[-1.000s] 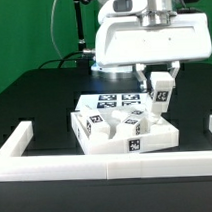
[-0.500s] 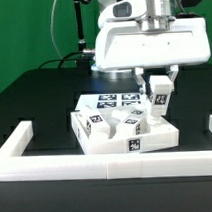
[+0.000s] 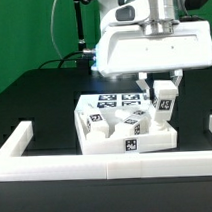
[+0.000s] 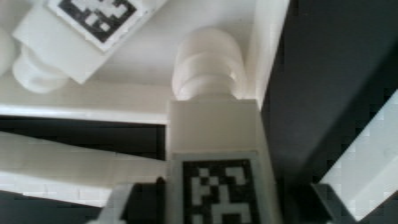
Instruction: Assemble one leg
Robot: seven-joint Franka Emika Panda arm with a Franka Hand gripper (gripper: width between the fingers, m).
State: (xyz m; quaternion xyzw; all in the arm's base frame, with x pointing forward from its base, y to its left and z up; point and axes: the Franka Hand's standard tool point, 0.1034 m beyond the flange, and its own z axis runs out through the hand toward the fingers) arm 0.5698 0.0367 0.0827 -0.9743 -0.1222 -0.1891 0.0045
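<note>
The tool (image 3: 162,89) is clamped on 1 leg (image 3: 165,102), holding it roughly upright above the tray's (image 3: 88,143) edge on the exterior view's right. Pick-up looks done; seating and screwing the leg in remain. The other legs (image 3: 96,122) lie loose in the tray. The wrist view is blurred, and the leg's socket cannot be made out.

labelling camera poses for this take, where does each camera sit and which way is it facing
Exterior view: off the arm, just outside the front border bar, facing over it at the tray-like piece; shows the arm and hand.
Wrist view: on the wrist, looking down along the leg; the hand itself is not clearly seen.
Shared: the leg gripped in the hand.
</note>
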